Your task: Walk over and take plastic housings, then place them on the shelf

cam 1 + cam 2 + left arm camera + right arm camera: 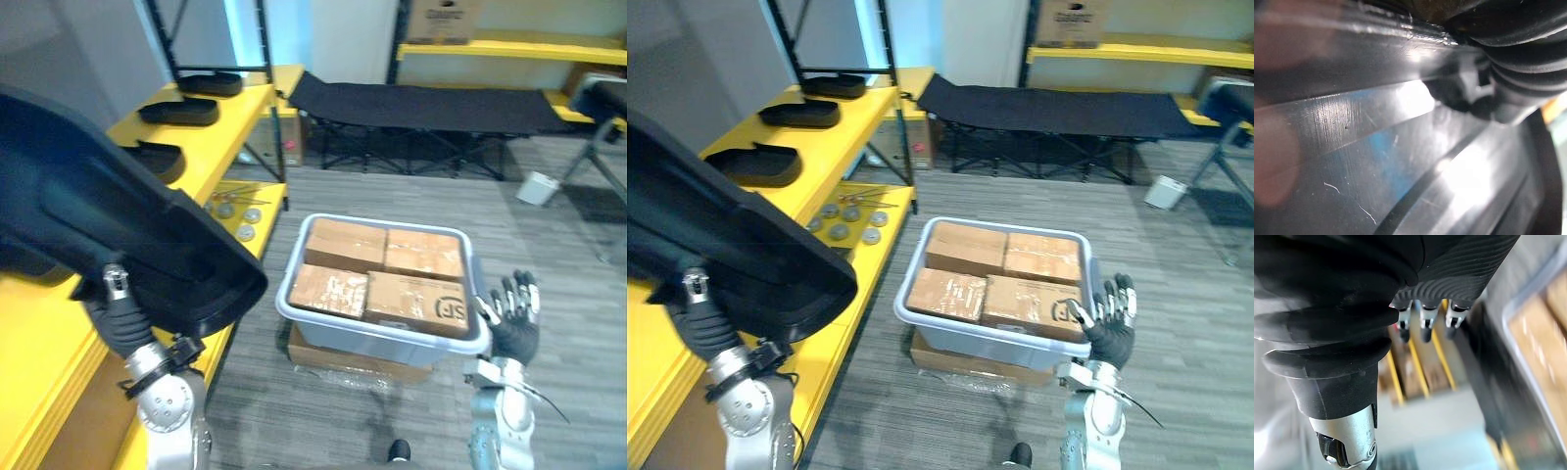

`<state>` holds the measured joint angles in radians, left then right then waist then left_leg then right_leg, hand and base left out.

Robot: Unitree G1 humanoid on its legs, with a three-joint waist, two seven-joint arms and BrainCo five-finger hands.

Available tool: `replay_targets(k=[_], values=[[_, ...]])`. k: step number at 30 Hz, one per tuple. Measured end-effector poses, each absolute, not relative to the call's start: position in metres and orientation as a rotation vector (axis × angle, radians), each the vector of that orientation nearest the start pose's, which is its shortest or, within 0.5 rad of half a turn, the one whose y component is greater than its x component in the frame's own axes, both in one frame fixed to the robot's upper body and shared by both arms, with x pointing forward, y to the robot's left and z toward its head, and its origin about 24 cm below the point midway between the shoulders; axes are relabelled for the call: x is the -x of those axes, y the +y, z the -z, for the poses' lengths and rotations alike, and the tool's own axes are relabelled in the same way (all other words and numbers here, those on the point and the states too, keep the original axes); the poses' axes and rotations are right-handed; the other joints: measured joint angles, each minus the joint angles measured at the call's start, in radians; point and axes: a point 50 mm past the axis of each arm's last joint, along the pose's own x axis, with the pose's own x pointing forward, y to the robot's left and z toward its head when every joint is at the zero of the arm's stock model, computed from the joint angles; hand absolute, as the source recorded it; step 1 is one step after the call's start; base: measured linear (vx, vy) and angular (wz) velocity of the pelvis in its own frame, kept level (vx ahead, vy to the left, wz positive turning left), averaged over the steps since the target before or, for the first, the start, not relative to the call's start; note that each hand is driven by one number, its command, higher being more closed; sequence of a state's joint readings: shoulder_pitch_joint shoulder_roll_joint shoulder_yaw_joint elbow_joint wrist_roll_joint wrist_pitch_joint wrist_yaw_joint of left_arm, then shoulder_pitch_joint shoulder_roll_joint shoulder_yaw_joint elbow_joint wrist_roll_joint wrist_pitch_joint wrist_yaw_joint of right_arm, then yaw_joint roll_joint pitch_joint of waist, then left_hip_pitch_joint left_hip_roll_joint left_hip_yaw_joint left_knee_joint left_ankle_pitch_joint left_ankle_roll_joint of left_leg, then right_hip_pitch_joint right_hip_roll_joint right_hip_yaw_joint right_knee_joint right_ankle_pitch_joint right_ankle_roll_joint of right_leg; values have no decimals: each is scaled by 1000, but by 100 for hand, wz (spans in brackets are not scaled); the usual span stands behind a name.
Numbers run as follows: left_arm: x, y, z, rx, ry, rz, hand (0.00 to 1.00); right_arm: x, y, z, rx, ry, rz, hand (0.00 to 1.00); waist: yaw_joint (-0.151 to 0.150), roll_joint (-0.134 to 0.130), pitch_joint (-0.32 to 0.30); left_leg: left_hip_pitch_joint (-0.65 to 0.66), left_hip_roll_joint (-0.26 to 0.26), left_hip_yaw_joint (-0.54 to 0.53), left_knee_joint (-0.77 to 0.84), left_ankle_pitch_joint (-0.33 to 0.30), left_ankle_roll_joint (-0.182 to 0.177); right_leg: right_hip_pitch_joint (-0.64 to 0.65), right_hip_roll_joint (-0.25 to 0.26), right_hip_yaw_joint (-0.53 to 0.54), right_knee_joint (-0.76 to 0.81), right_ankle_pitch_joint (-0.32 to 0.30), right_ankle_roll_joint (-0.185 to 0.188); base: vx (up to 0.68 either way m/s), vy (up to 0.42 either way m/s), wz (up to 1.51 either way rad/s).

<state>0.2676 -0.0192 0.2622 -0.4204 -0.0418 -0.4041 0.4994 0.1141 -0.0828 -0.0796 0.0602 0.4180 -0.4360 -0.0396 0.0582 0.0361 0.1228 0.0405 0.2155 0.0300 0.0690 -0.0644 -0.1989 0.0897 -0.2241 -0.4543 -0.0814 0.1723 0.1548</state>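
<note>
Black housing [118,225] above shelf [227,127] — logo-printed box [416,302]

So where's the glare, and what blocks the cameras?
Left wrist view: white glare patches on the glossy black housing, close against the camera. Left eye view: that housing hides part of the yellow shelf. Right wrist view: the right hand's dark cover hides much.

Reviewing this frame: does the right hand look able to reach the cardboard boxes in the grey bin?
Probably yes: the right hand is open and empty beside the grey bin, and the cardboard boxes lie uncovered, with nothing between them.
</note>
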Motion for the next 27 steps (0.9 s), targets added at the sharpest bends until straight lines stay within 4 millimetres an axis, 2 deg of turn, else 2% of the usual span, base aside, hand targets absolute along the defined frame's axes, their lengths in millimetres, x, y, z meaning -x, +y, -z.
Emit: replay_targets(k=[1,4,6,7,10,16,20,23,25,27], values=[[-157,241,-117,5,-588,-811,100,-224,-203,-46,-301,-293,216,0,8,0,0,-9,-3,-18,2,1,-1,6,-2,-17,0,-1,1,44,25,85],[-138,255,-119,-131,-571,-852,100,-242,-173,-60,-273,-332,61,0,68,-14,8,-33,-19,-112,11,9,-5,55,-6,-107,0,-14,14,62,24,81],[-134,258,-118,-153,-561,-855,100,-247,-163,-65,-273,-343,19,0,92,-20,8,-43,-26,-140,12,11,-4,67,-9,-130,0,-18,19,76,32,57],[-129,263,-117,-171,-550,-856,100,-253,-152,-72,-281,-353,-28,0,124,-30,13,-47,-34,-162,11,12,-4,83,-14,-156,0,-27,26,65,33,43],[-121,268,-114,-185,-520,-851,100,-258,-144,-75,-287,-348,-61,0,148,-43,11,-47,-49,-179,11,7,3,96,-25,-176,2,-37,34,49,37,26],[-111,265,-107,-163,-465,-791,100,-257,-145,-71,-294,-316,-49,0,146,-32,27,-42,-61,-195,48,-15,18,117,-46,-195,54,-74,34,18,38,12],[-124,251,-113,-93,-527,-641,100,-248,-155,-60,-291,-275,6,0,134,-36,38,-104,-80,-220,59,21,30,142,-48,-288,53,-95,41,-37,-11,64],[-127,245,-113,-83,-534,-596,100,-244,-157,-56,-252,-264,6,0,140,-21,56,-114,-87,-219,52,37,32,143,-52,-298,56,-97,40,-35,20,27],[-130,242,-114,-73,-544,-578,100,-242,-158,-54,-247,-264,-4,0,131,-23,57,-122,-93,-212,41,44,37,138,-54,-272,66,-126,51,-37,20,26],[-135,239,-118,-76,-566,-551,100,-239,-161,-53,-242,-270,-21,0,89,-34,56,-131,-108,-211,41,58,55,103,-31,-91,114,-212,47,-35,-4,58]])
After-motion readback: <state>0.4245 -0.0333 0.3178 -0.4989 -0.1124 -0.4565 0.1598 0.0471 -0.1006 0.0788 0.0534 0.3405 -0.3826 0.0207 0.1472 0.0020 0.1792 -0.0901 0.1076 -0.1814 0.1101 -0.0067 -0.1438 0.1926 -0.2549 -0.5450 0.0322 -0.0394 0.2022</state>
